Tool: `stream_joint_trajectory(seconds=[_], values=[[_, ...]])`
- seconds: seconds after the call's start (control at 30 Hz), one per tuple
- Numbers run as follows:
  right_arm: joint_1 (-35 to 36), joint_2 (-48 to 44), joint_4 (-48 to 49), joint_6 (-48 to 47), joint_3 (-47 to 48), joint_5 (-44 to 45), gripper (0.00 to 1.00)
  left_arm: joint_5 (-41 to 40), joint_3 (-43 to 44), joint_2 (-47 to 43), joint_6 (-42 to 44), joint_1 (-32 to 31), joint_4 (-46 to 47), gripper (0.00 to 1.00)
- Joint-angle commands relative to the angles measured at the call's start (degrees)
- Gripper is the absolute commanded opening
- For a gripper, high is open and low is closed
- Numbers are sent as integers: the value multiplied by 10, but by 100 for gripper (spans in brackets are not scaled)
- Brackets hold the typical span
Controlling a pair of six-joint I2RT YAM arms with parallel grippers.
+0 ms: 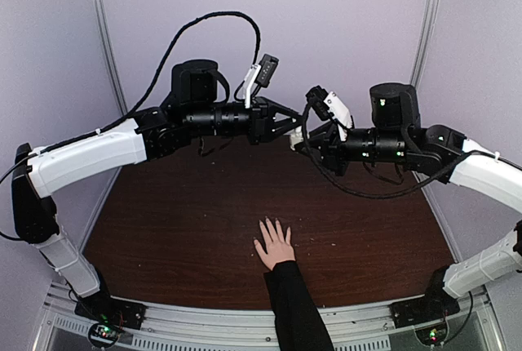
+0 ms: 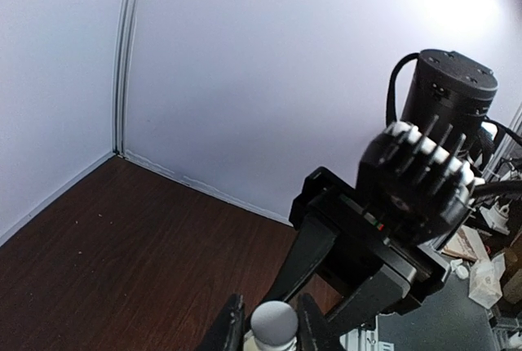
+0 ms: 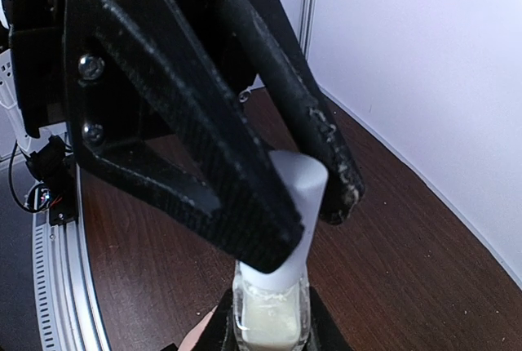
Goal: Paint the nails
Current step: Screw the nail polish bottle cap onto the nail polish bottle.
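Observation:
A light-skinned hand (image 1: 273, 245) with spread fingers and a black sleeve lies flat on the brown table near the front edge; its nails are too small to make out. Both arms meet high above the table's back middle. My right gripper (image 1: 291, 133) is shut on a small clear bottle (image 3: 269, 322) of pale liquid. My left gripper is shut on the bottle's white cap (image 3: 295, 196) (image 2: 274, 322). The cap sits on the bottle. A bit of skin (image 3: 190, 339) shows below the bottle.
The dark wood table (image 1: 188, 212) is enclosed by pale walls with metal corner posts (image 1: 102, 41). A metal rail (image 1: 204, 314) runs along the front edge with both arm bases. Cables (image 1: 204, 20) loop above the left arm.

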Motion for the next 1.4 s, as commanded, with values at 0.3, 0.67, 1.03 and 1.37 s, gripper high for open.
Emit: stream_joint_trajectory(seconds=[0.3,0.67,1.03,1.37], values=[[4,11,-6,11,39,0,0,45,-2,-4,40,1,8,0],[0,12,-12,4,68,-31,0,57,-23,2,79,-12,-25,0],[-1,-18,21,-29,64,-174,0,167,-29,16,84,-11,-8,0],[-2,-20,20,-49,89,-276,0,294,-1,36,135,-11,-47,0]])
